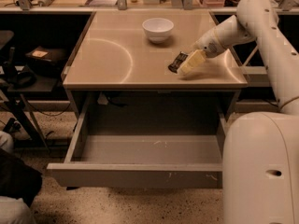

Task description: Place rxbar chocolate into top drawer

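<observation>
The rxbar chocolate (175, 62), a small dark bar, is at the right of the tabletop, tilted, with its right end between my pale fingers (192, 61). My gripper (186, 64) reaches in from the right, low over the table, and is open at the bar. The bar's left end is at or just above the surface. The top drawer (135, 175) stands pulled fully open below the table, in front of the gripper, and its inside is bare.
A white bowl (158, 29) stands at the back middle of the table (107, 55). My white arm and base (261, 162) fill the right side, beside the drawer's right end. Dark shelves and gear stand at the left (28, 64).
</observation>
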`<state>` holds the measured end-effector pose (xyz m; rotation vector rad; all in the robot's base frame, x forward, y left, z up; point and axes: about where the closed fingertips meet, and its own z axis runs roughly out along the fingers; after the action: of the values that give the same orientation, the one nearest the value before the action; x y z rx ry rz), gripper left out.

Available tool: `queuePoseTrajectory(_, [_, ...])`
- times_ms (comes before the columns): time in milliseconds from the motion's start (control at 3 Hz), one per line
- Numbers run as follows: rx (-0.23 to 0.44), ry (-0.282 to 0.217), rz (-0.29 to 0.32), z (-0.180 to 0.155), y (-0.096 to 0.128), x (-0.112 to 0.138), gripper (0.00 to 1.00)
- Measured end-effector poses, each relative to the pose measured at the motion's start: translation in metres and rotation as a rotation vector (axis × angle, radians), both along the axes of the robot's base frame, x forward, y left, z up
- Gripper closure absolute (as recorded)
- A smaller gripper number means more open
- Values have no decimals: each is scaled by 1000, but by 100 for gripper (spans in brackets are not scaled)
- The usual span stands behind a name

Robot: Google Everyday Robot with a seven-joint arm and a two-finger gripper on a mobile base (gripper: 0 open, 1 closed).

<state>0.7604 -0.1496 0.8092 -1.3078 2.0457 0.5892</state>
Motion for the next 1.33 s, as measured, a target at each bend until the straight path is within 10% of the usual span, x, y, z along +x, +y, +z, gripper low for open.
queuePoseTrajectory(333, [1,1,-7,-1,1,2,0])
queuePoseTrajectory(1333, [1,1,-7,-1,1,2,65])
